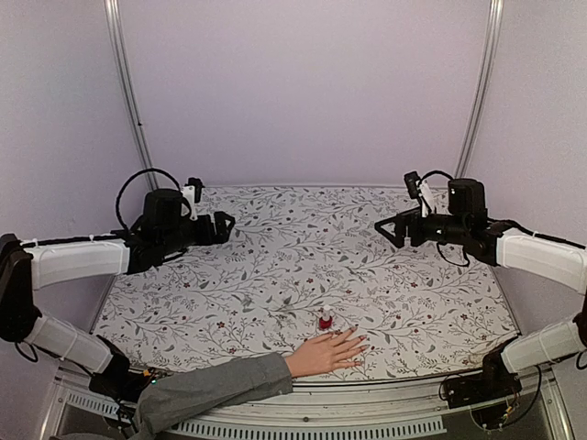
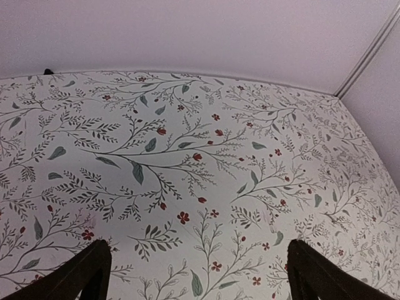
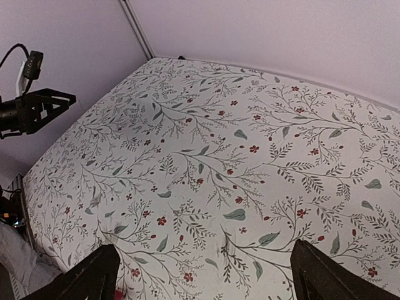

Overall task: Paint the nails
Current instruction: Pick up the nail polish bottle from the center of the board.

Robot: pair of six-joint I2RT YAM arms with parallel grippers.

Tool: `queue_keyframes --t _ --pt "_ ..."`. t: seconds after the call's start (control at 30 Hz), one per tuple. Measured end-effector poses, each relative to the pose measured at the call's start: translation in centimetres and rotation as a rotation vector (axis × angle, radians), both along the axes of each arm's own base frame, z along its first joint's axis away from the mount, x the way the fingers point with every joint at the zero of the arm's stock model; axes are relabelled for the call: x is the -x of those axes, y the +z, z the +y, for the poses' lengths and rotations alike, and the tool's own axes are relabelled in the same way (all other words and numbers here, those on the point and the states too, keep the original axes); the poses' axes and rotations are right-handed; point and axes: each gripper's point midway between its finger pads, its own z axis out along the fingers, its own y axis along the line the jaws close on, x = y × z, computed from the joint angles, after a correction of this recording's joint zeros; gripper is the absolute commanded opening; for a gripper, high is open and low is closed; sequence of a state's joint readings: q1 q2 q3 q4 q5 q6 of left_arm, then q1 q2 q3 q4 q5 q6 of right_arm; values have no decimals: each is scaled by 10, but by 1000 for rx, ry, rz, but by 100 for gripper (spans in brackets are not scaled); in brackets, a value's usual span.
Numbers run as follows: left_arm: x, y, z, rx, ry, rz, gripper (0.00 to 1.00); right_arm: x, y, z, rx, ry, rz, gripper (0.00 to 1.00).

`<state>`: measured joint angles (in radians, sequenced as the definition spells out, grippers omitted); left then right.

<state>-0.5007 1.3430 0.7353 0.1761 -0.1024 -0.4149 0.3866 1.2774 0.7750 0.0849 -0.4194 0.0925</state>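
A pale hand (image 1: pixel 323 354) with a grey sleeve (image 1: pixel 211 390) lies flat at the table's near edge, fingers pointing right. The nails (image 1: pixel 364 339) at its fingertips are too small for me to tell their colour. A small red bottle with a white cap (image 1: pixel 325 320) stands just behind the hand. My left gripper (image 1: pixel 224 225) hovers open and empty over the far left of the table. My right gripper (image 1: pixel 386 229) hovers open and empty over the far right. Both wrist views show wide-apart fingertips (image 2: pixel 87 275) (image 3: pixel 331 278) over bare cloth. The hand is out of both wrist views.
The table carries a white floral cloth (image 1: pixel 303 266). Lilac walls and two metal frame poles (image 1: pixel 128 92) close in the back. In the right wrist view the left gripper (image 3: pixel 44 106) shows at the far left, the grey sleeve (image 3: pixel 19 262) at the lower left.
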Motion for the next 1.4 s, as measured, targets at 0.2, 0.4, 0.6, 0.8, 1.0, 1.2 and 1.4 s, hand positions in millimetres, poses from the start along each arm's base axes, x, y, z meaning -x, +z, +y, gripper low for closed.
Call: queue_keyframes --t 0.2,0.4,0.6,0.8,1.0,1.2,1.4 --pt "30 6 -40 -42 -150 -24 100 38 -5 22 24 136 51 99" --pt "60 12 -74 -57 -332 -55 100 81 -15 49 61 284 103 97" --pt "80 0 -80 -61 -417 -48 100 134 -36 82 152 438 186 93" --pt "90 -10 -79 -51 -447 -38 100 164 -57 118 274 526 244 90" --pt "97 -13 -83 -29 -478 -40 100 169 -85 132 377 519 300 82" --pt "99 -12 -85 -13 -494 -50 100 157 -93 140 411 467 322 70" --pt "100 -16 -84 -11 -489 -42 100 149 -99 144 432 442 341 60"
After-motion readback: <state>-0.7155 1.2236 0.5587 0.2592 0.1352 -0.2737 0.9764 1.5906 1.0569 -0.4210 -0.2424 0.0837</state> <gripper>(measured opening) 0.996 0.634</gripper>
